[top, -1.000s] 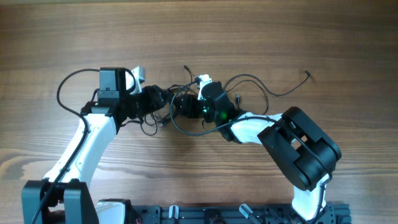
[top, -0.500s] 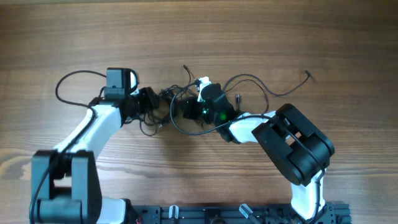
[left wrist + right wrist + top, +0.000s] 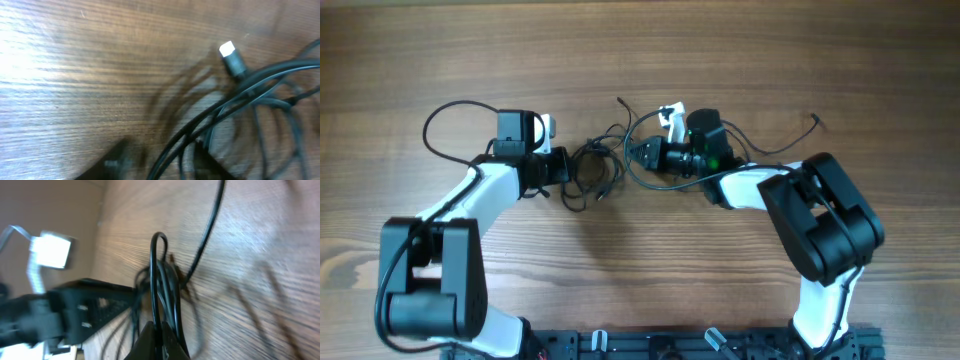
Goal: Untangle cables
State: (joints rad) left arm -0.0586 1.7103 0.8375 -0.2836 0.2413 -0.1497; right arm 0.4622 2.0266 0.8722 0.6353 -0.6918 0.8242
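Observation:
The cables (image 3: 592,170) lie as a small black tangle on the wooden table between my two grippers. My left gripper (image 3: 568,167) sits at the tangle's left edge. In the left wrist view its blurred fingers (image 3: 117,160) stand apart, with two strands (image 3: 200,125) running between them and a white-tipped plug (image 3: 227,49) lying beyond. My right gripper (image 3: 640,155) is at the tangle's right side. In the right wrist view it (image 3: 160,337) is shut on a cable loop (image 3: 159,255) that rises from the jaws. One loose strand trails right to a plug end (image 3: 817,121).
The right arm's white and black links (image 3: 820,215) cover part of the table's right half. The left arm's own thick cable (image 3: 445,120) loops at the left. In the right wrist view the left arm's dark body (image 3: 75,312) stands close beyond the loop.
My right gripper shut on a strand and moved right, drawing a loop out of the tangle. The left gripper held near the tangle's left side, and its jaws narrowed a little.

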